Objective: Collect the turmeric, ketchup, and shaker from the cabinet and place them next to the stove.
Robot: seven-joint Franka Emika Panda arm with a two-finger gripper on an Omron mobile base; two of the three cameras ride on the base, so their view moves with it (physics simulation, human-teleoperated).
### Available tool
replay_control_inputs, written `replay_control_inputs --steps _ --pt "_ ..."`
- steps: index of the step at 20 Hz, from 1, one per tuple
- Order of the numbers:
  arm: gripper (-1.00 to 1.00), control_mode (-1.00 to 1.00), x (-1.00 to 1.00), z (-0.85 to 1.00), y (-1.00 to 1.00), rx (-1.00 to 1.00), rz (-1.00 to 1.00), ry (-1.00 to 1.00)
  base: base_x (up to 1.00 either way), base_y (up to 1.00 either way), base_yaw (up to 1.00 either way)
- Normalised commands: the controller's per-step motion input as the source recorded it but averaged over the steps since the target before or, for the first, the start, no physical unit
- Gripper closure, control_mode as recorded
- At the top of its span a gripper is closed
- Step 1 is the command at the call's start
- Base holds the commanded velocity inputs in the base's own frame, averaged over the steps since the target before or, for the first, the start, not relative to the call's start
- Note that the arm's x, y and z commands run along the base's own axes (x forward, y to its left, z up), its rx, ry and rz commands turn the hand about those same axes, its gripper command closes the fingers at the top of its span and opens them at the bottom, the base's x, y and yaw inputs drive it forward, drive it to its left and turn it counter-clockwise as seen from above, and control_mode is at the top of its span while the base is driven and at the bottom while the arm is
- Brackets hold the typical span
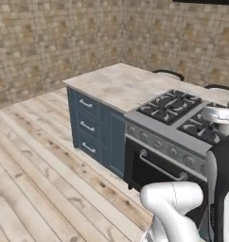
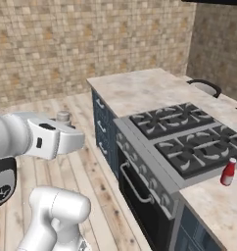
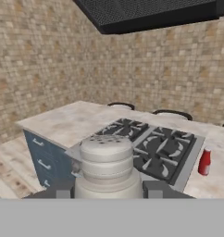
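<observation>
Shaker (image 3: 107,169) pinched between the fingers (image 3: 152,190), riding up in the air short of the stove (image 3: 153,148). Ketchup (image 3: 204,161) already parked on the table beside it. Carry step, probably; next needs lowering onto bare table nearby.

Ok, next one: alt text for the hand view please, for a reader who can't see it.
A pale grey shaker sits clamped between the gripper fingertips, close to the camera. Beyond it lies a black four-burner stove set in a marble counter, with a red ketchup bottle standing on the counter beside the stove, under a dark range hood.
</observation>
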Motion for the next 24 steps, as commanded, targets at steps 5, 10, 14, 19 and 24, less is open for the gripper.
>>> replay_control_inputs --steps 5,10,14,19,24 --pt "1.00 1.00 0.00 0.00 0.00 0.00 0.00 0.00 0.02 -0.43 -0.41" --pt "1.00 1.00 0.00 0.00 0.00 0.00 0.00 0.00 0.23 0.05 -0.41" --pt "1.00 1.00 0.00 0.00 0.00 0.00 0.00 0.00 0.58 0.38 -0.36" --pt "1.00 1.00 0.00 0.00 0.00 0.00 0.00 0.00 0.74 0.38 -0.31" --pt "1.00 1.00 0.00 0.00 0.00 0.00 0.00 0.00 0.83 0.42 -0.24"
